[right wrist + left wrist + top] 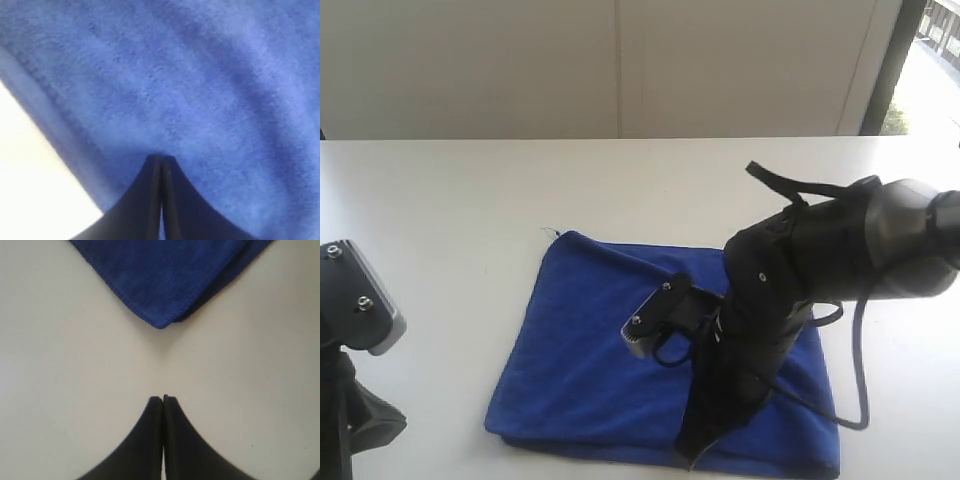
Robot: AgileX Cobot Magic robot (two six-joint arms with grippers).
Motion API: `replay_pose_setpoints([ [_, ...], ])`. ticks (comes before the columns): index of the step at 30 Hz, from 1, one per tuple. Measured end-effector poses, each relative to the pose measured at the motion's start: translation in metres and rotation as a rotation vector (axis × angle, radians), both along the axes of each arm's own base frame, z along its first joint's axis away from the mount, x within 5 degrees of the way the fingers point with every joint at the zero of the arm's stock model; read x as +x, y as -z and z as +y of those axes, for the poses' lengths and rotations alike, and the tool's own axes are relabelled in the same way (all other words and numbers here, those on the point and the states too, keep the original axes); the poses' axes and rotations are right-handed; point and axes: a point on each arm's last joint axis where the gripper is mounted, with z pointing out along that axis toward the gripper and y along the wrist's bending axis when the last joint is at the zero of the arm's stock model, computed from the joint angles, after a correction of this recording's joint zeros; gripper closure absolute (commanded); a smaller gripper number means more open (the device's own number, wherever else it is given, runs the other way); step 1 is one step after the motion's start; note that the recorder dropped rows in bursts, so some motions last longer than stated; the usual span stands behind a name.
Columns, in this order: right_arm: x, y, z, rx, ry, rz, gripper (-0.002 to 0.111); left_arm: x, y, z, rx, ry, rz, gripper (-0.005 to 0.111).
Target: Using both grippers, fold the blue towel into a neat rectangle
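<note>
The blue towel (620, 350) lies on the table (440, 200). Your right gripper (161, 157), closed, presses its 6 o'clock edge; your left gripper (163, 399) sits closed and empty at 8 o'clock. Slide the right one sideways and the layers may skew.

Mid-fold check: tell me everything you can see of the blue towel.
The blue towel is a deep royal-blue fuzzy cloth with a stitched hem, lying flat on the white table as a rough rectangle. Its near edge and one corner show two layers, so it looks folded once. A loose thread sticks out at the far left corner. The right gripper, jaws shut, is low over it by the near edge; contact is unclear. The left gripper, jaws shut, sits clear of a corner.
</note>
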Motion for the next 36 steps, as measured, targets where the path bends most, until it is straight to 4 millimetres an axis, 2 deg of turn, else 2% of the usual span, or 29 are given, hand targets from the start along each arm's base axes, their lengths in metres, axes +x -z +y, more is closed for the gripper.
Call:
replay_pose_setpoints([
  [10,-0.024,0.006,0.03,-0.017,-0.129,0.019,0.108,-0.003,-0.006,0.003,-0.026,-0.002,-0.026,0.107],
  [19,-0.048,0.003,0.073,0.074,-0.163,0.061,0.108,-0.003,-0.006,0.003,-0.026,-0.002,-0.026,0.107],
  [23,-0.051,-0.006,0.097,0.163,-0.149,0.048,0.108,-0.003,-0.006,0.003,-0.027,-0.003,-0.024,0.107],
  [28,-0.046,-0.024,0.124,0.234,-0.167,0.024,0.108,-0.003,-0.006,0.002,-0.037,-0.003,-0.028,0.107],
  [30,-0.038,-0.035,0.126,0.202,-0.195,-0.019,0.108,-0.003,-0.007,0.0,-0.067,-0.011,-0.029,0.107],
  [32,-0.026,-0.049,0.119,0.144,-0.182,-0.082,0.108,-0.001,-0.009,-0.005,-0.152,-0.034,-0.035,0.107],
  [36,0.013,-0.077,0.073,-0.014,-0.058,-0.237,0.108,0.011,-0.004,-0.021,-0.288,-0.084,-0.047,0.107],
])
